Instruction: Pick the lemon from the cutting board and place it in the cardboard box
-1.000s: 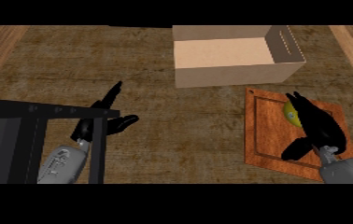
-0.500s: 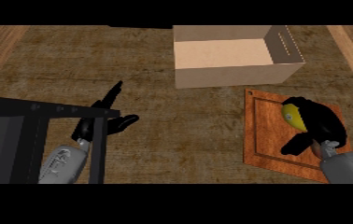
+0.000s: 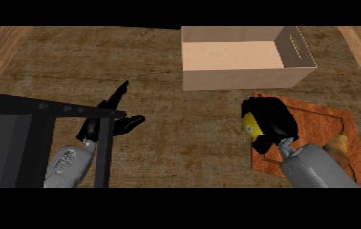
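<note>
The left hand [image 3: 111, 122] was black throughout, with slender, tapering fingers [image 3: 118, 95] and a shorter thumb [image 3: 131, 123]. It was mounted on the left forearm [image 3: 67, 163], a light grey casing of rounded section carrying small darker recesses along its surface. The right hand [image 3: 273, 119] was likewise black, with a broad, faintly glossy back. A narrow grey wrist link [image 3: 285, 146] joined it to the right forearm [image 3: 317, 170], a smooth mid-grey cylinder that widened toward the lower edge of the head view.
</note>
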Available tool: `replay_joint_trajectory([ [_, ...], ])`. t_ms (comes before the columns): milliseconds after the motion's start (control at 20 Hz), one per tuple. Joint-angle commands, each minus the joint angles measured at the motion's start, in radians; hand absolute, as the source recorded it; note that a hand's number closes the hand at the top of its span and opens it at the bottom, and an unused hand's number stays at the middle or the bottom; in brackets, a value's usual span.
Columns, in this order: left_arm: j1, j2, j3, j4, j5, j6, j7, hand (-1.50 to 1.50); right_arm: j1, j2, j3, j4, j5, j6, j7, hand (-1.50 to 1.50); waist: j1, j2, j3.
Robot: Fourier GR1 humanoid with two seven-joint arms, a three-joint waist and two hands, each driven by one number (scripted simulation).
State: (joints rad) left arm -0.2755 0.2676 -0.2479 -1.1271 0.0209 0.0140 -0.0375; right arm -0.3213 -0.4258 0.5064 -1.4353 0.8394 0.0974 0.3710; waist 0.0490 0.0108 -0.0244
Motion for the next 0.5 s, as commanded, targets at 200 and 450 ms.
replay_joint_trajectory([
  [200, -0.046, -0.058, -0.019, -0.167, 0.031, -0.016, -0.006, 0.0, -0.102, 0.107, 0.103, -0.099, 0.149, -0.059, 0.052, 1.5, -0.03, -0.026, 0.025],
  [450, -0.033, -0.022, 0.006, -0.144, 0.031, -0.035, -0.041, 0.0, -0.117, 0.146, 0.108, -0.261, 0.143, -0.015, 0.104, 1.5, -0.054, -0.027, 0.024],
])
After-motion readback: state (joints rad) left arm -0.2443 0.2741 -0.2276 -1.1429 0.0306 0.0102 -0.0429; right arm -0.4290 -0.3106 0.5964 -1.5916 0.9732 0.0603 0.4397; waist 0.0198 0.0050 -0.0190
